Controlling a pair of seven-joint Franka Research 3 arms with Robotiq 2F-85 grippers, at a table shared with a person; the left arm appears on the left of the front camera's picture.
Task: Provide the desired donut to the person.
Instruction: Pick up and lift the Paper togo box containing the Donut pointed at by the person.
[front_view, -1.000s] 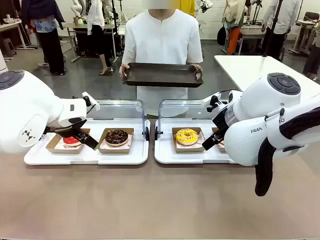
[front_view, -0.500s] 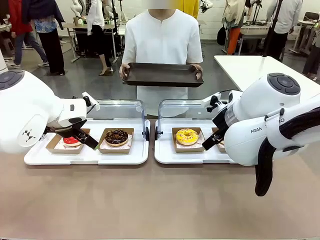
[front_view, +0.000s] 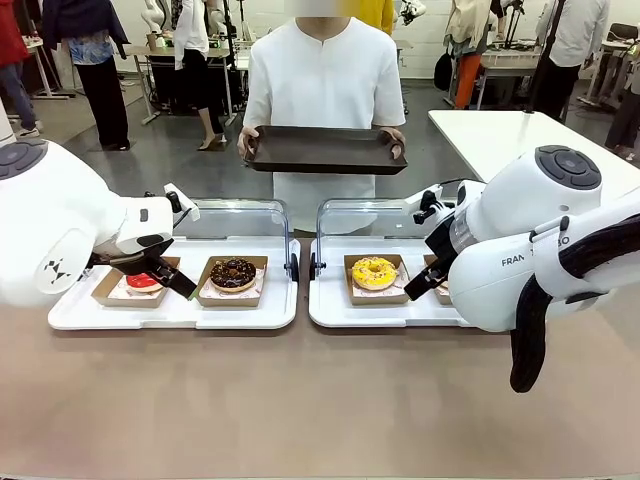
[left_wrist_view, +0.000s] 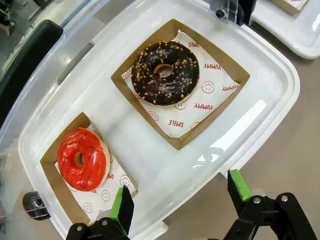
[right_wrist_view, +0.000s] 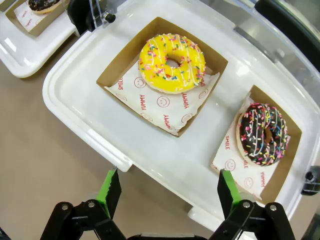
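Note:
The person (front_view: 325, 80) in a white shirt stands at the far side and holds a dark tray (front_view: 325, 150) level with both hands. Each donut lies in its own cardboard box. On the left white tray (front_view: 175, 312) lie a red donut (left_wrist_view: 82, 159) and a chocolate donut with nut bits (left_wrist_view: 165, 73). My left gripper (left_wrist_view: 180, 197) hovers open above that tray's near edge, holding nothing. A yellow sprinkled donut (right_wrist_view: 172, 63) and a chocolate donut with coloured sprinkles (right_wrist_view: 263, 134) lie on the right white tray (front_view: 340, 310). My right gripper (right_wrist_view: 169, 186) is open over its near edge.
Clear hinged lids (front_view: 245, 218) stand open behind both white trays. A second white table (front_view: 500, 135) is at the back right. Bare tabletop (front_view: 300, 400) lies between the trays and the near edge. Bystanders move in the background.
Nothing on the table has moved. Both arms and the person's tray are still. A bystander at the far left has walked towards the picture's edge.

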